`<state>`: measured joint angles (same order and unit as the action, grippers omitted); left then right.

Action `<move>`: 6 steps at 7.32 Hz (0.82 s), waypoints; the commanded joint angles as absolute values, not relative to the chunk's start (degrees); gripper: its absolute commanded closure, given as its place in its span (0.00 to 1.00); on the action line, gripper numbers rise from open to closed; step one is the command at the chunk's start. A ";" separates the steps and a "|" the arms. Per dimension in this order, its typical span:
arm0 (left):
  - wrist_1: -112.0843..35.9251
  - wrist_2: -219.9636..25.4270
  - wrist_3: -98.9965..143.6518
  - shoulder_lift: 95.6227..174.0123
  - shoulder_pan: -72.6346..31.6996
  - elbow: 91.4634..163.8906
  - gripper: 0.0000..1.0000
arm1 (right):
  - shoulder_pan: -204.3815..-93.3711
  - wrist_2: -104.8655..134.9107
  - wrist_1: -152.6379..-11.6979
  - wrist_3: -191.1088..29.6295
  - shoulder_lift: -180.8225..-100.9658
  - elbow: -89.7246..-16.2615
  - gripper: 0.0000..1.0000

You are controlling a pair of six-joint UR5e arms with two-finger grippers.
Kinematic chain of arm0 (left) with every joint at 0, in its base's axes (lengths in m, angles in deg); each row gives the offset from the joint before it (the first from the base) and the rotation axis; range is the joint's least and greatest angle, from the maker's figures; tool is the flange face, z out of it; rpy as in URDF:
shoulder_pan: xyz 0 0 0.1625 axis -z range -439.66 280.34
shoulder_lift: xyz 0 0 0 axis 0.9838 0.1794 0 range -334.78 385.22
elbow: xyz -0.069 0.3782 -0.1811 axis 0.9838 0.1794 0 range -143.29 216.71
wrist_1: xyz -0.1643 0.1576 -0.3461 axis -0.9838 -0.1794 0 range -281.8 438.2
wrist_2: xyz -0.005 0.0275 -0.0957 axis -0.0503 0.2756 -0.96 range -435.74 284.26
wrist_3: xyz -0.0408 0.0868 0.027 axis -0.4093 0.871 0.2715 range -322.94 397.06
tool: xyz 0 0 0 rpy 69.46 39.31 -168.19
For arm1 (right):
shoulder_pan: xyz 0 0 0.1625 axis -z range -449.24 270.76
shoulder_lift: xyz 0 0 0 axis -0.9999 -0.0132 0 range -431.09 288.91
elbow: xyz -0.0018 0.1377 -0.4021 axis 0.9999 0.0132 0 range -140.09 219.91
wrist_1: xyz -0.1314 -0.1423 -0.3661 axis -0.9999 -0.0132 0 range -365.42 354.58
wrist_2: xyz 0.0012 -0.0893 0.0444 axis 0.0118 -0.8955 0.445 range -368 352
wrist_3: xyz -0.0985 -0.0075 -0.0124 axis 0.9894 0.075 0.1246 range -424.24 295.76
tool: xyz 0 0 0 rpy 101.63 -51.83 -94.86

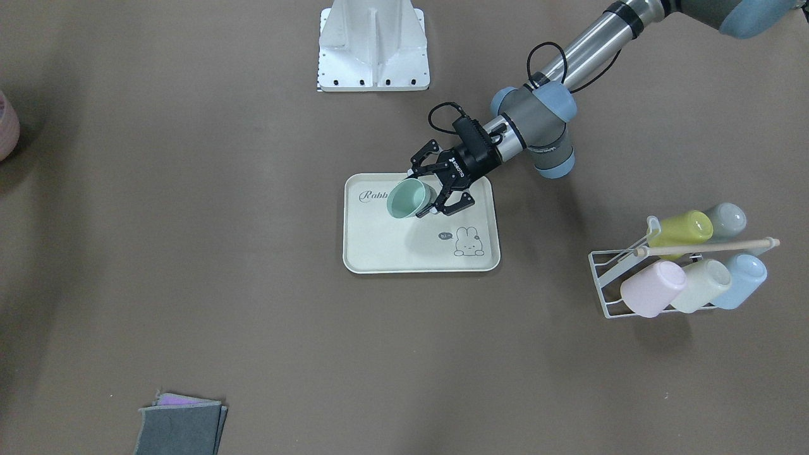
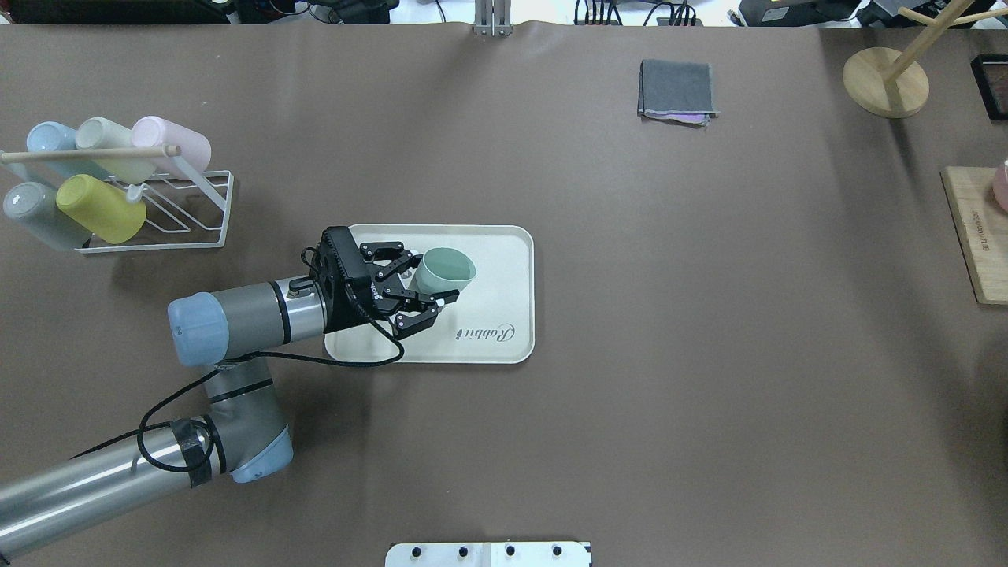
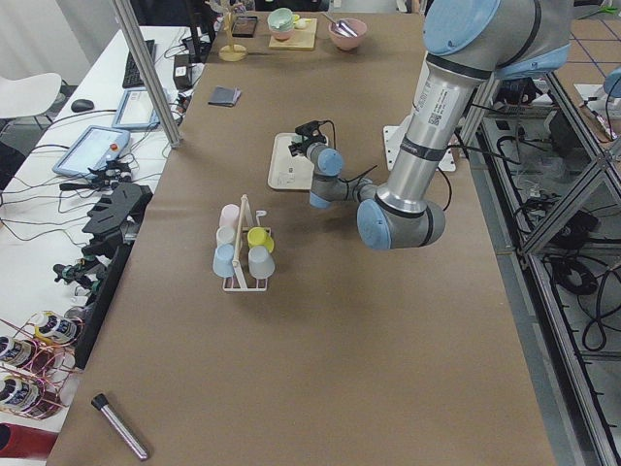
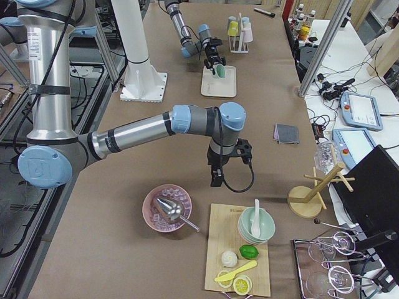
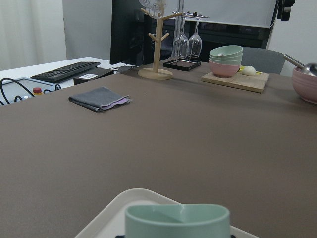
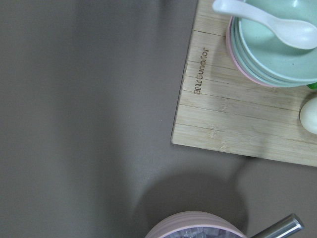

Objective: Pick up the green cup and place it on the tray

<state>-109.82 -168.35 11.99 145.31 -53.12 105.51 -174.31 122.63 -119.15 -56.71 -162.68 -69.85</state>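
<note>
The green cup (image 1: 409,198) is a pale mint tumbler, tilted with its mouth pointing away from the wrist, over the back part of the cream tray (image 1: 404,254). My left gripper (image 1: 425,193) is shut on the green cup, its black fingers on either side of the lower body. Both also show in the overhead view: the gripper (image 2: 433,277), the cup (image 2: 446,270) and the tray (image 2: 504,260). In the left wrist view the cup's rim (image 5: 177,218) fills the bottom edge above the tray's corner (image 5: 114,210). My right gripper (image 4: 217,177) hangs far off over the bare table; it is open.
A white wire rack (image 2: 197,228) holds several pastel cups, among them a yellow-green one (image 2: 98,209). A folded grey cloth (image 2: 677,90) lies at the far side. A wooden board (image 2: 976,236) and a wooden stand (image 2: 886,79) are at the right end.
</note>
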 commanded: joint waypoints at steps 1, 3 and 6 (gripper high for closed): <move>-109.80 -168.46 11.75 146.07 -53.21 104.12 0.80 | -175.81 124.18 -119.15 -56.94 -162.67 -67.50 0.00; -109.62 -168.46 11.83 146.25 -53.21 104.03 0.49 | -177.57 124.80 -119.15 -56.86 -162.67 -65.83 0.00; -109.62 -168.28 11.92 146.25 -53.30 104.03 0.29 | -178.45 124.80 -118.98 -56.77 -162.49 -62.49 0.00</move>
